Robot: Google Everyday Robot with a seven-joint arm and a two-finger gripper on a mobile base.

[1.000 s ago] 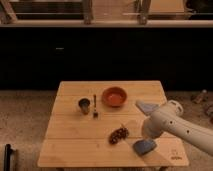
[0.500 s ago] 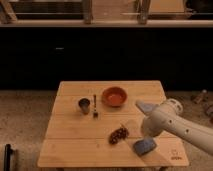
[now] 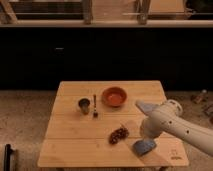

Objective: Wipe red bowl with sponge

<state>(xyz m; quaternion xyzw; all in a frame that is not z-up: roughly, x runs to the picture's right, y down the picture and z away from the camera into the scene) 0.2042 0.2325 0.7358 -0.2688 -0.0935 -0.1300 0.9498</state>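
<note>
The red bowl (image 3: 114, 96) stands upright on the far middle of the wooden table (image 3: 70, 150). The dark-blue sponge (image 3: 144, 146) lies near the table's front right edge, well away from the bowl. My white arm (image 3: 175, 125) reaches in from the right and bends down over the sponge. The gripper (image 3: 147, 137) is at the arm's lower end, just above the sponge and mostly hidden by the arm. I cannot tell whether it touches the sponge.
A small dark cup (image 3: 84, 104) and a fork (image 3: 94, 106) stand left of the bowl. A bunch of dark red grapes (image 3: 118, 134) lies just left of the sponge. A pale grey-blue folded cloth (image 3: 144, 106) lies behind the arm, right of the bowl.
The arm has shifted slightly over the sponge. The sponge shows a little more and stays at the same spot. The bowl, cup, fork and grapes have not moved.
</note>
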